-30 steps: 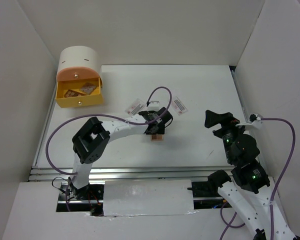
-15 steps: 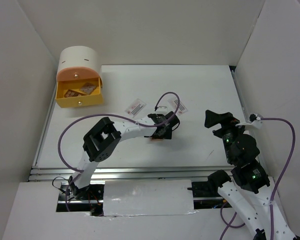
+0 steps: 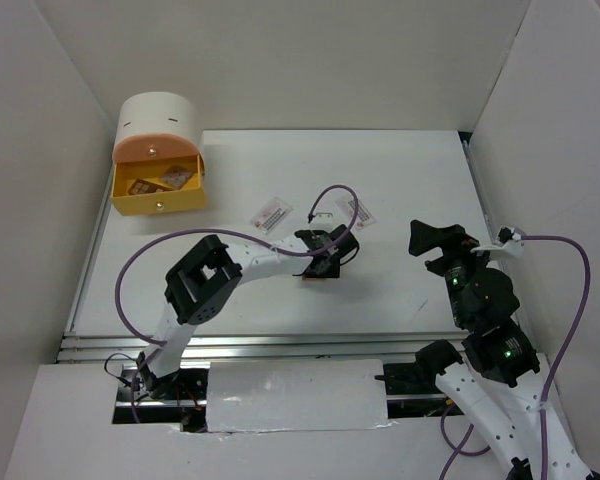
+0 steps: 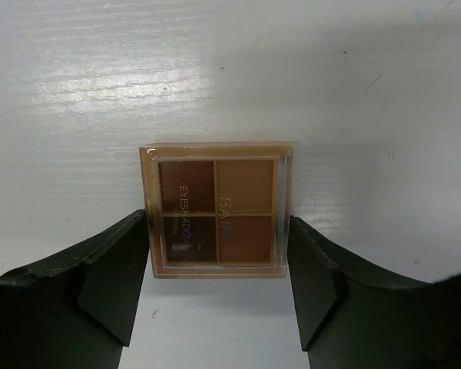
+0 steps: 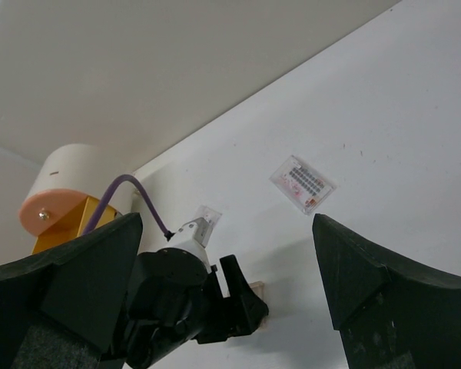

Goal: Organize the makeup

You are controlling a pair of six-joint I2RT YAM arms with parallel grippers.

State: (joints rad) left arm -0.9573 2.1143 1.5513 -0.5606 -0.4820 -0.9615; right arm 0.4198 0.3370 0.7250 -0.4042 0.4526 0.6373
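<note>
Makeup is spread over the white desk [image 3: 420,170] in the overhead view. A small brown square eyeshadow palette [image 3: 314,277] sits near the middle, under the left gripper [image 3: 323,265]. One white printed sachet [image 3: 272,213] lies beyond it to the left and a second sachet [image 3: 358,210] to the right. More brown palettes [image 3: 145,186] lie in the open yellow drawer of the rounded cream and pink drawer box [image 3: 158,120] at the far left corner. The right gripper [image 3: 427,238] hangs well off to the right, holding nothing.

From the left wrist, the eyeshadow palette [image 4: 219,192] lies flat on the desk between the left gripper's [image 4: 219,231] fingers [image 4: 111,277]. Their tips meet its two sides, but I cannot tell whether they press.

From the right wrist, the right gripper [image 5: 227,231] is spread wide and empty, with the second sachet [image 5: 302,184] on the desk ahead.
</note>
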